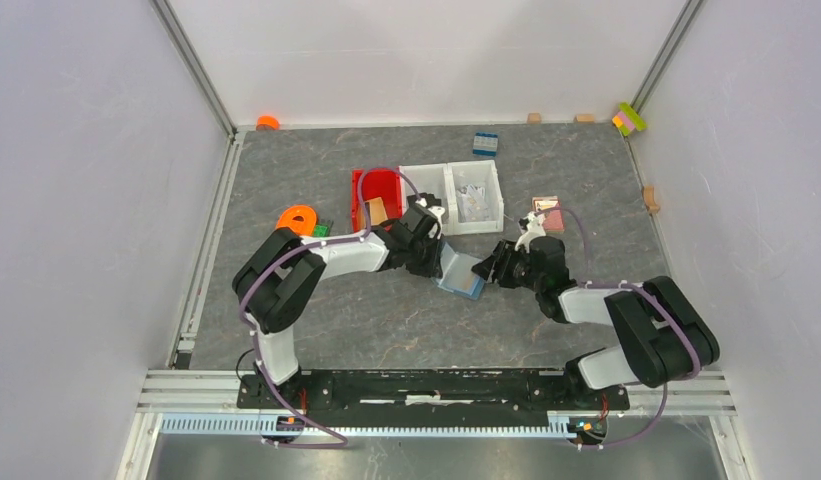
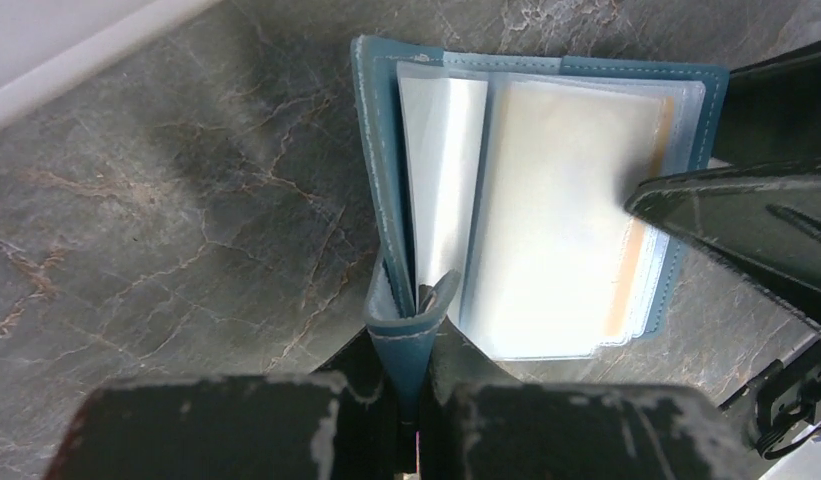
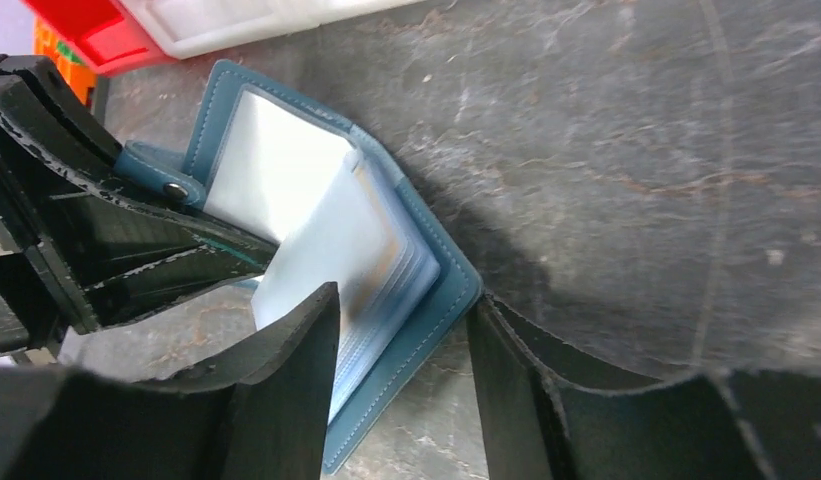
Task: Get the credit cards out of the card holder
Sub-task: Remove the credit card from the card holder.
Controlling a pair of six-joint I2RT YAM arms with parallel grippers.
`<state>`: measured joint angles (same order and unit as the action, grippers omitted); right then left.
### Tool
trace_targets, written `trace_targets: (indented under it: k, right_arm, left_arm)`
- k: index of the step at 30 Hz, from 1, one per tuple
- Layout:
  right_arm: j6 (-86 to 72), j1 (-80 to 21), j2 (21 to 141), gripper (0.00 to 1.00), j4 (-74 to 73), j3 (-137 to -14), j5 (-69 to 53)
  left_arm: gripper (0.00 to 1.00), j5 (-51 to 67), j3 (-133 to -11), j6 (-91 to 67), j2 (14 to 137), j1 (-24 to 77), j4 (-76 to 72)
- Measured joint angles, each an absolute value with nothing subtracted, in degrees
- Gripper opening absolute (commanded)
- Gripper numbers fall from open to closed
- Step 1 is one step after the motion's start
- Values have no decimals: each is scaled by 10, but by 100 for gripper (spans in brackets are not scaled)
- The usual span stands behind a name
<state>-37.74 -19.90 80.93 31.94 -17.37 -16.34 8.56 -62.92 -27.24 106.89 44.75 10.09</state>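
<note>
card holder (image 2: 378,180): steel-blue cover with a paler stitch line round the edge. Its strap (image 3: 151,165) is the same blue, with a dark snap. sleeves (image 2: 546,200) inside are clear to milky white. credit card (image 2: 664,130) shows tan-gold through a sleeve.
bench (image 1: 386,320): dark grey, marbled, with pale and rusty veins.
My left tool (image 2: 416,400) and right tool (image 3: 404,300) are both black, scuffed grey-white along the edges. My arms (image 1: 336,255) are black and white, cables (image 1: 242,292) purple.
Behind: red bin (image 1: 358,205), white bins (image 1: 423,168), orange ring (image 1: 298,217), dark-blue studded brick (image 1: 485,143), green-pink-yellow block (image 1: 630,118).
</note>
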Motion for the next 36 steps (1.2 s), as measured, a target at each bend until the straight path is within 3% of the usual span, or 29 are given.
trace_targets:
  k: [8,12,13,15,17,24,32,36]
  right_arm:
    - [-394,-221,815,51,342,-163,-194]
    - [-390,-222,767,74,325,-149,-191]
    - [-389,-223,754,76,325,-146,-191]
    - [-384,-223,735,73,326,-142,-191]
    - [-381,-223,724,59,329,-139,-192]
    - [-381,-223,744,37,340,-137,-195]
    - [-380,-223,779,36,354,-137,-209]
    - [-374,-223,791,35,356,-140,-212]
  left_arm:
    - [2,99,-597,-278,1056,448,57]
    - [2,104,-571,-291,1046,450,20]
    - [2,104,-562,-294,1042,451,9]
    - [2,104,-547,-302,1035,451,-10]
    - [2,104,-532,-313,1030,452,-31]
    - [3,106,-501,-335,1022,452,-83]
    - [26,113,-503,-337,1028,452,-92]
    - [49,133,-512,-337,1034,453,-91]
